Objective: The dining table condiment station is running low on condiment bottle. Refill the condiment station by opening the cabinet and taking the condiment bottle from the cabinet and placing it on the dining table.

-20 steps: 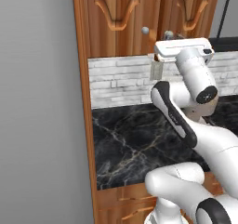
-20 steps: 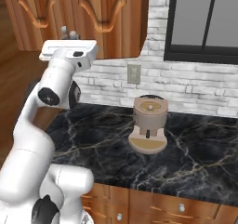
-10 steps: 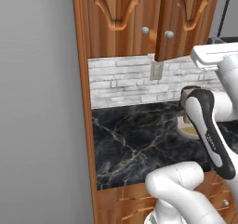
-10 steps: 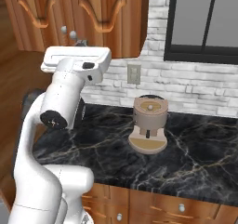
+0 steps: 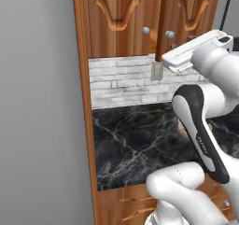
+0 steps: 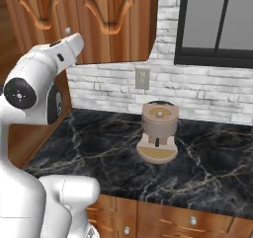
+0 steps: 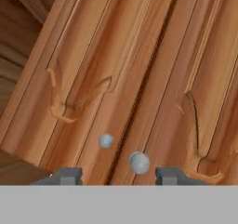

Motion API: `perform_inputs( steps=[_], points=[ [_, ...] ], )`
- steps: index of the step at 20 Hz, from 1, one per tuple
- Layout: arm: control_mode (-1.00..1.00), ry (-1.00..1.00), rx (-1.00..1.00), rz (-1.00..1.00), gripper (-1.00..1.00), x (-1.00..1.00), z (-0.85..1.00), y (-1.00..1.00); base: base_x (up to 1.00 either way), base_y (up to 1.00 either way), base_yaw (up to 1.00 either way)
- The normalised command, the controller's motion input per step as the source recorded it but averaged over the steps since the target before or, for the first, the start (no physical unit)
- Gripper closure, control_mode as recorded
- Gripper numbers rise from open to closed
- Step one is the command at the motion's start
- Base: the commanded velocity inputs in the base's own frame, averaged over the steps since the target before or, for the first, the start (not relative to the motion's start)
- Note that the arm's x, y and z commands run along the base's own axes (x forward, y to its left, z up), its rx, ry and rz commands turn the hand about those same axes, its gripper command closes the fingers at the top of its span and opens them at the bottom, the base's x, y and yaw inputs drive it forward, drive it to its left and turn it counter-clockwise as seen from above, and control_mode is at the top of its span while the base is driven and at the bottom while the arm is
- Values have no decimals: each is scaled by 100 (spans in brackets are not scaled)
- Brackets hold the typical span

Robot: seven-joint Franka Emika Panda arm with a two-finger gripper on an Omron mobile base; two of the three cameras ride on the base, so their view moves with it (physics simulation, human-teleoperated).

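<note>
One door shut, the right one slightly ajar, two knobs: cabinet (image 7: 139,79) barely open, hand (image 7: 118,175) poised at the seam.

Hand view: fingertips stand apart with nothing between them, released, just short of the two round silver knobs; the nearer knob (image 7: 139,162) sits between the tips, the other (image 7: 106,141) beside it. Knobs look small, hard and smooth, likely slippery; best pinched squarely across the ball, then pulled along the door's arc. Doors appear rigid wood, probably light on hinges. Condiment bottle presumably behind the doors; unseen. Black marble countertop (image 5: 135,144) lies below.
</note>
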Motion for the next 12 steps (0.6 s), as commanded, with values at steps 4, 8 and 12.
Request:
perform_inputs(
  steps=[4, 8, 12],
  points=[
    [-100, 14, -25, -9, -100, 11, 2, 83, 0, 0, 0],
    [-100, 8, -27, -17, -100, 0, -2, 61, 0, 0, 0],
    [-100, 13, -31, -19, -100, 3, -9, 19, 0, 0, 0]
  ],
)
